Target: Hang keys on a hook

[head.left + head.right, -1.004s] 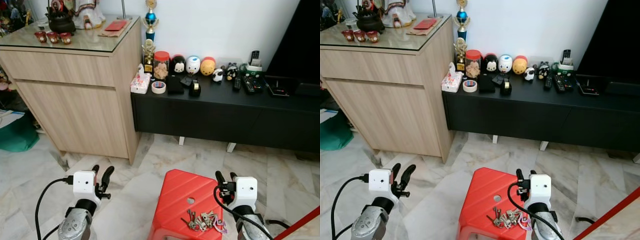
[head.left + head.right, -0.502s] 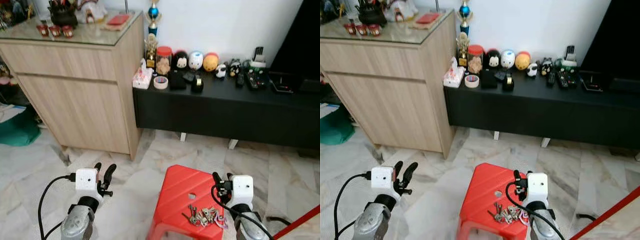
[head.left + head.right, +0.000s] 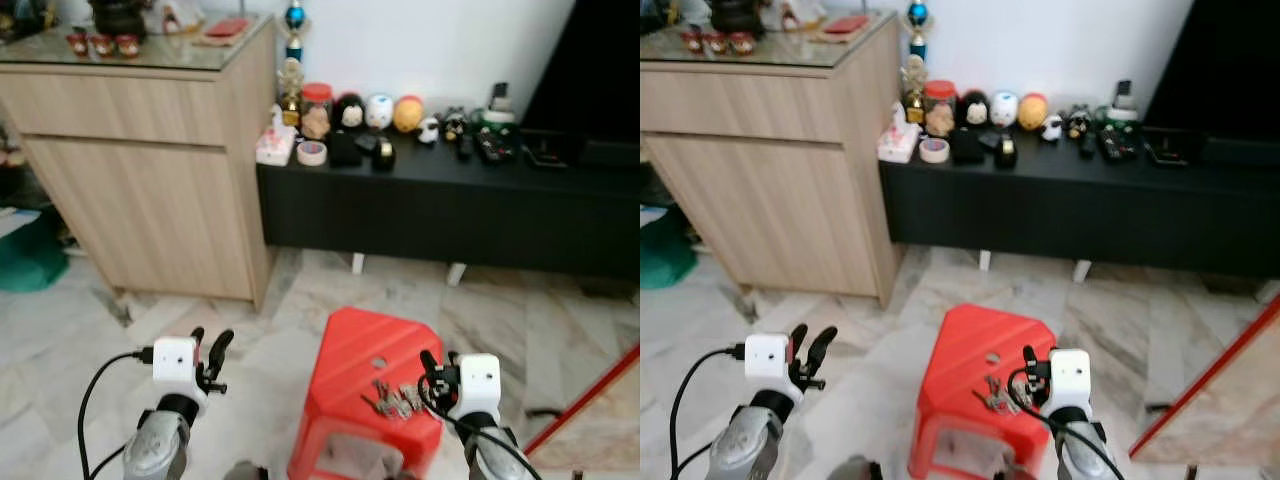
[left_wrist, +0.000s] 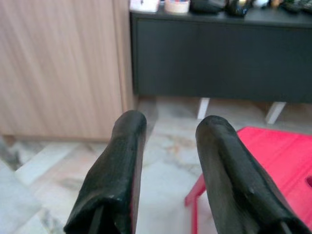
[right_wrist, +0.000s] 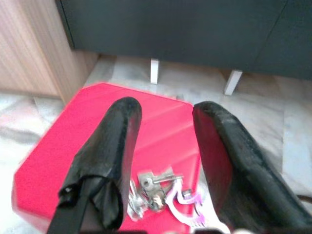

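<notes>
A bunch of silver metal keys with a purple tag (image 5: 161, 190) lies on the red plastic stool (image 3: 345, 370). The right pincer (image 5: 163, 146) hovers open just above them; the left pincer (image 4: 168, 161) hangs open over the marble floor (image 3: 260, 320).

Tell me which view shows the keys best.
The right wrist view: the keys lie close up on the red stool, between the open right gripper fingers, purple fob visible. Both eye views show them as a small blurred cluster on the stool.
</notes>
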